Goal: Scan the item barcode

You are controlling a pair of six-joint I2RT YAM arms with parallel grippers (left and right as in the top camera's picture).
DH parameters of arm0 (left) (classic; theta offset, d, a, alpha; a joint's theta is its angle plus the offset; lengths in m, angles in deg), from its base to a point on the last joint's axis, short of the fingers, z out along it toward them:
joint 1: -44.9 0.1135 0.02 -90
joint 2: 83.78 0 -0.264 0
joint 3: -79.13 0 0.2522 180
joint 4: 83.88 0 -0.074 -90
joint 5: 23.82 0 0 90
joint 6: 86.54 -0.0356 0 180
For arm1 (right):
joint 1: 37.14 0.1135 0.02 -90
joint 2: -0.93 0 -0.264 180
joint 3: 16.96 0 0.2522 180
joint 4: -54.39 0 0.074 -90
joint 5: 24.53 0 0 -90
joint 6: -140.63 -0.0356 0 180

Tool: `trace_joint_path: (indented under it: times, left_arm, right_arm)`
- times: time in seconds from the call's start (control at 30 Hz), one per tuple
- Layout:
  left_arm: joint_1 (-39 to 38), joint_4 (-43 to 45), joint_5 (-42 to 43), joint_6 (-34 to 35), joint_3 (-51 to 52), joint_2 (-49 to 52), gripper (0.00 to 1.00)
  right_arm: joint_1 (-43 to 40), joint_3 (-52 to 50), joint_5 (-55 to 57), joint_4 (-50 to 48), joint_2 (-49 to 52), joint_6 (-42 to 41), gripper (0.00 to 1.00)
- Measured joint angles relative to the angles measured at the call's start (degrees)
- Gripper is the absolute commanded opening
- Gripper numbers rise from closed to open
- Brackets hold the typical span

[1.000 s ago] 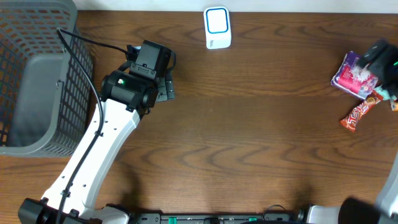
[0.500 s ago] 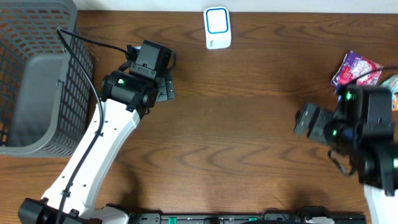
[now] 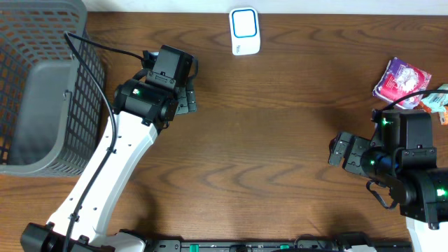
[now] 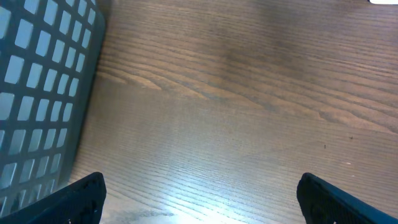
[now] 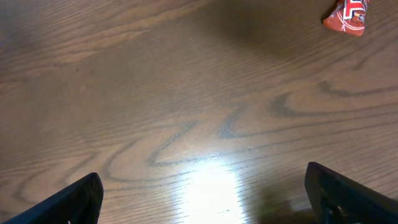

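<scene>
Overhead: both sets of jaws wide open and empty, left gripper [image 3: 185, 100] down-left of the scanner [image 3: 245, 31], right gripper [image 3: 341, 150] well down-right; snack pouch [image 3: 400, 78] far right of scanner, likely light, crinkly, slippery, so pinch a sealed edge.

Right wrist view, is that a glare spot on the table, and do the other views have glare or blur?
Right wrist: yes, a bright glare patch sits on the table near the bottom edge, and the red wrapper at the top right looks soft. Left wrist: a similar glare lies low on the wood, and the basket is slightly blurred. Overhead: even light, no strong glare.
</scene>
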Motion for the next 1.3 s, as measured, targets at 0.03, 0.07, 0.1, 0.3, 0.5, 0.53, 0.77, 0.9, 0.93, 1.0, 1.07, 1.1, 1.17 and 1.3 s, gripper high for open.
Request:
trace_joint_path:
  times: [0.03,0.07,0.1,0.3,0.5,0.53,0.77,0.9,0.93,1.0,1.07,1.1,1.17,1.3]
  left_arm:
    - [0.0,0.0,0.0,0.0,0.0,0.0,0.98]
    - [0.0,0.0,0.0,0.0,0.0,0.0,0.98]
    - [0.0,0.0,0.0,0.0,0.0,0.0,0.98]
    - [0.0,0.0,0.0,0.0,0.0,0.0,0.98]
    - [0.0,0.0,0.0,0.0,0.0,0.0,0.98]
    - [0.0,0.0,0.0,0.0,0.0,0.0,0.98]
    - [0.0,0.0,0.0,0.0,0.0,0.0,0.98]
    - [0.0,0.0,0.0,0.0,0.0,0.0,0.98]
    - [0.0,0.0,0.0,0.0,0.0,0.0,0.98]
    - [0.0,0.0,0.0,0.0,0.0,0.0,0.98]
    - [0.0,0.0,0.0,0.0,0.0,0.0,0.98]
    - [0.0,0.0,0.0,0.0,0.0,0.0,0.98]
    - [0.0,0.0,0.0,0.0,0.0,0.0,0.98]
    - [0.0,0.0,0.0,0.0,0.0,0.0,0.98]
  right_arm:
    - [0.0,0.0,0.0,0.0,0.0,0.0,0.99]
    - [0.0,0.0,0.0,0.0,0.0,0.0,0.99]
    - [0.0,0.0,0.0,0.0,0.0,0.0,0.99]
    - [0.0,0.0,0.0,0.2,0.0,0.0,0.99]
    - [0.0,0.0,0.2,0.2,0.0,0.4,0.99]
    - [0.0,0.0,0.2,0.2,0.0,0.5,0.99]
    - [0.0,-0.4,0.1,-0.7,-0.2,2.7,0.99]
    - [0.0,-3.3,-0.7,-3.5,-2.7,5.4,0.99]
    - [0.0,-4.8,-1.2,-4.5,-4.1,6.3,0.99]
    - [0.0,-7.6,-2.2,-6.9,-7.1,7.6,0.99]
    - [0.0,-11.2,-3.0,-9.9,-11.0,8.6,0.99]
    - [0.0,-13.1,-3.4,-11.4,-13.0,8.9,0.99]
    - [0.0,-17.0,-4.1,-14.9,-17.2,9.5,0.99]
    - [0.0,-25.8,-5.4,-22.9,-26.9,10.3,0.99]
